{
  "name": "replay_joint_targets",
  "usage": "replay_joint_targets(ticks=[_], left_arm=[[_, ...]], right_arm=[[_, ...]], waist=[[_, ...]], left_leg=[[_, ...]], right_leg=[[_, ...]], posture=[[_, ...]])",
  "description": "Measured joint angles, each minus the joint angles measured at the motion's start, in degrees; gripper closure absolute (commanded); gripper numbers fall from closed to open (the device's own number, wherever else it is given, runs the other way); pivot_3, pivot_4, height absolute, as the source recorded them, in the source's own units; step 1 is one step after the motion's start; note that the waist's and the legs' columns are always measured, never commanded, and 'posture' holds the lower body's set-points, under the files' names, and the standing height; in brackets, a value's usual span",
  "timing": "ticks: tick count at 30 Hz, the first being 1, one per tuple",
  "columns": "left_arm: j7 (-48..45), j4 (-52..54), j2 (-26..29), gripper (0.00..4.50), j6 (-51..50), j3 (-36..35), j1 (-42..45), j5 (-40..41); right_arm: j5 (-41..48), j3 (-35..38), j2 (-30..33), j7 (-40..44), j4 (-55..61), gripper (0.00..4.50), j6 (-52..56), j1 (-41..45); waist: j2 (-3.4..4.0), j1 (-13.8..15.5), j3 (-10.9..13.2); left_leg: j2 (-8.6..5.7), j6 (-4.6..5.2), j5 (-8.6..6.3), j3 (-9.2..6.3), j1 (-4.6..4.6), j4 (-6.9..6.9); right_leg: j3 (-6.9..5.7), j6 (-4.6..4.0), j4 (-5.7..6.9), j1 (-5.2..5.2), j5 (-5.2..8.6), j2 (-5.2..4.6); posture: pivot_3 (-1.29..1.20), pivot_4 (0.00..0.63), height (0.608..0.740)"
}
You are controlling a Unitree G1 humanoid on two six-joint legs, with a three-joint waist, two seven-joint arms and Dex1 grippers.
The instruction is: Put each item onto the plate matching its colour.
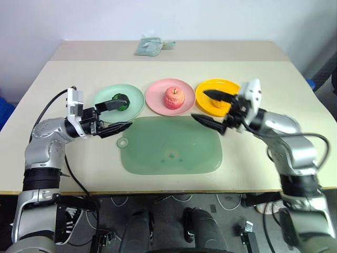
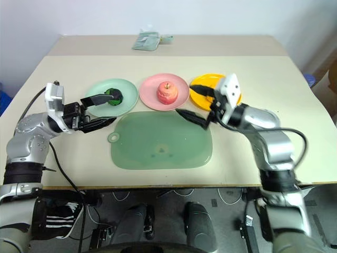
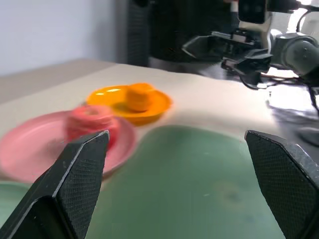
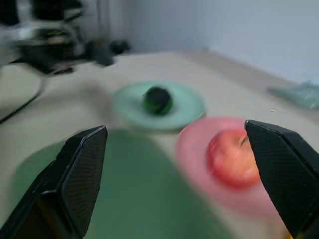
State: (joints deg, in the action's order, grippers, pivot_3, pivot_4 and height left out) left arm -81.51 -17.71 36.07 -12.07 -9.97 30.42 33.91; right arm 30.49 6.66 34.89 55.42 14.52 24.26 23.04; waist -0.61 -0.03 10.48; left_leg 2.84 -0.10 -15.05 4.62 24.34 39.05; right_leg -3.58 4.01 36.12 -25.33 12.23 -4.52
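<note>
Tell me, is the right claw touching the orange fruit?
Apart. The left wrist view shows the right gripper open, well clear of the orange fruit on its yellow plate.

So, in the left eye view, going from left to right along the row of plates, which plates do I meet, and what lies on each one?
Green plate with the dark green vegetable → pink plate with the apple → yellow plate with the orange fruit.

vegetable (image 1: 121,101), apple (image 1: 173,97), orange fruit (image 3: 139,96) on matching plates (image 1: 158,100)

Lab-like: bare table (image 1: 295,84), loose cables (image 1: 79,184), plain wall (image 1: 158,18)
</note>
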Motion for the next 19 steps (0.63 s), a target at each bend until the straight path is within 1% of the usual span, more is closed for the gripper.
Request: replay_joint_targets(ticks=[3,6,10,13,19], left_arm=[[-1.85,-1.41,-0.06,0.0,-0.32,0.62,1.01,-0.19],[-2.53,-1.58,-0.29,0.0,-1.03,1.85,1.54,-0.33],[-2.8,-1.39,-1.99,0.0,-1.37,3.31,1.02,-0.83],[-3.09,-1.51,-3.85,0.0,-1.34,4.84,1.02,-0.98],[-3.12,-4.1,-6.23,0.0,0.2,6.22,1.89,-2.24]], right_arm=[[2.96,5.23,4.74,1.25,6.03,0.02,1.66,-8.13],[5.02,9.41,7.44,2.15,8.6,0.02,3.2,-14.76],[5.91,16.87,9.81,2.09,11.79,0.02,3.2,-23.21],[5.91,19.19,10.72,0.88,13.37,0.02,3.22,-24.81],[6.01,19.5,11.31,-1.7,14.62,0.02,3.48,-24.99]], waist=[[-0.02,0.17,-0.01],[-0.03,0.49,-0.01],[-0.04,0.79,-0.01],[-0.05,0.73,-0.01],[-0.06,0.74,-0.01]], left_leg=[[0.01,0.0,0.0,-0.03,-0.01,0.01],[0.0,0.0,0.0,-0.02,0.01,0.01],[-0.03,0.01,-0.01,-0.02,0.06,0.05],[-0.03,0.01,0.0,-0.04,0.04,0.12],[-0.02,0.01,-0.01,-0.07,0.06,0.1]], right_leg=[[0.0,-0.11,0.0,0.01,0.06,0.03],[0.02,-0.1,-0.04,0.03,0.07,0.01],[0.02,-0.09,-0.09,0.03,0.07,-0.02],[0.03,-0.13,-0.09,0.06,0.08,-0.02],[0.03,-0.15,-0.1,0.04,0.09,0.0]], posture=[[0.0,0.15,0.74],[0.0,0.15,0.74],[0.0,0.15,0.74],[0.0,0.15,0.74],[0.0,0.15,0.74]])
